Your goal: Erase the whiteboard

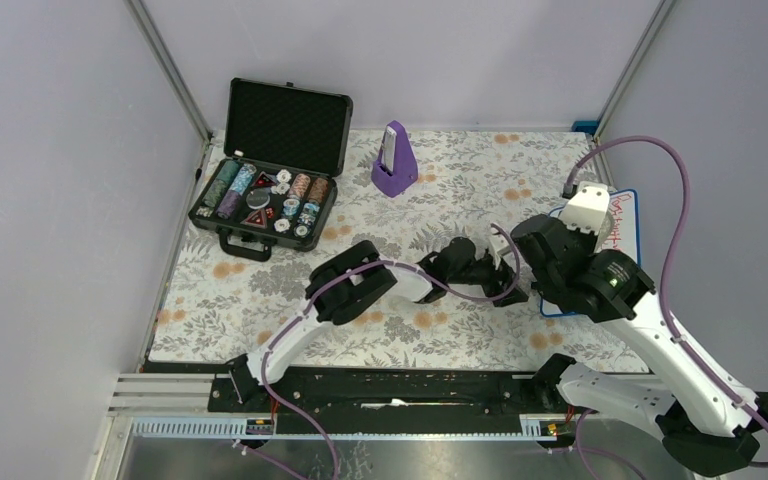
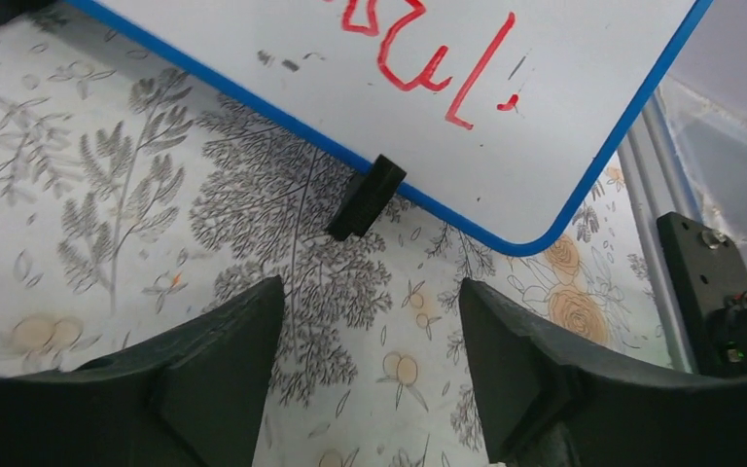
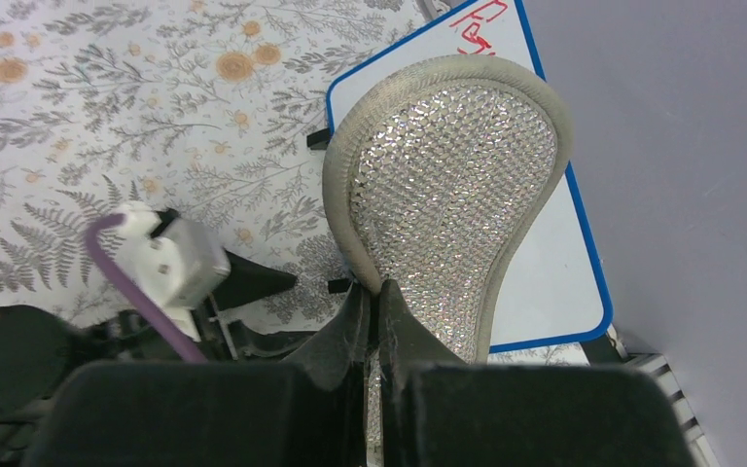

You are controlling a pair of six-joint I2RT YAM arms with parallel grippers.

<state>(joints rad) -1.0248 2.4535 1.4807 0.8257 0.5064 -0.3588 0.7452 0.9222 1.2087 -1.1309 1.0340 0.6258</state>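
Note:
The whiteboard lies flat at the table's right edge, white with a blue rim and red handwriting; it also shows in the left wrist view and the right wrist view. My right gripper is shut on a pale pad with a sparkly face, held over the board's middle; whether it touches the board I cannot tell. My left gripper is open and empty over the floral cloth, just left of the board's near corner, and shows in the top view. A small black clip sits on the board's rim.
An open black case of poker chips stands at the back left. A purple wedge-shaped object stands at the back middle. The right wall runs close beside the board. A purple cable loops above the right arm.

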